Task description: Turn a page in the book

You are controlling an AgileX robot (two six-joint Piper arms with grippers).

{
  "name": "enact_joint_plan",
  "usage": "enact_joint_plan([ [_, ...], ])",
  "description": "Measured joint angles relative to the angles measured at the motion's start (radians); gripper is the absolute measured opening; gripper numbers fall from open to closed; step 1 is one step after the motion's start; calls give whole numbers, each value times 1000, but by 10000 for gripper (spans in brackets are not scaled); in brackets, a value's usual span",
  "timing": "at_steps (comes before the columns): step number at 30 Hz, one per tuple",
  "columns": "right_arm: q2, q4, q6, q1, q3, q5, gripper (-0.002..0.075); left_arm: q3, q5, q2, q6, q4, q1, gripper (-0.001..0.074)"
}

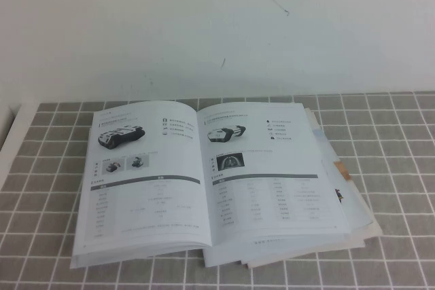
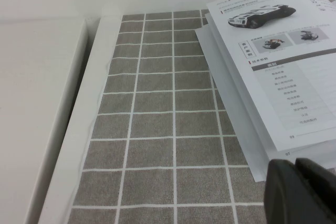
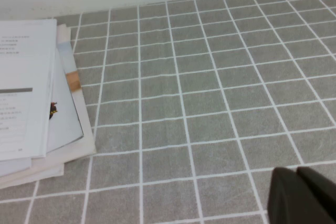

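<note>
The book lies open and flat on the grey checked cloth. Its right-hand sheet is the page, with a black-and-white vehicle above one dark square picture. The left-hand sheet shows a vehicle above two small photos. Neither arm shows in the high view. In the left wrist view my left gripper is shut and holds nothing, just off the near left corner of the book. In the right wrist view my right gripper is shut and holds nothing, over bare cloth well to the right of the book's edge.
An untidy stack of papers with coloured edges sticks out under the book's right side. The checked cloth covers the table. A white ledge runs along its left edge, and a white wall stands behind.
</note>
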Motion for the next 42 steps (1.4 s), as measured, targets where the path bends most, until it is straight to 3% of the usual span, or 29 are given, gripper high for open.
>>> enact_joint_plan([
  [32, 0, 0, 0, 0, 0, -9, -3, 0, -10, 0, 0, 42, 0, -4],
  [42, 0, 0, 0, 0, 18, -128, -3, 6, -268, 0, 0, -130, 0, -4],
])
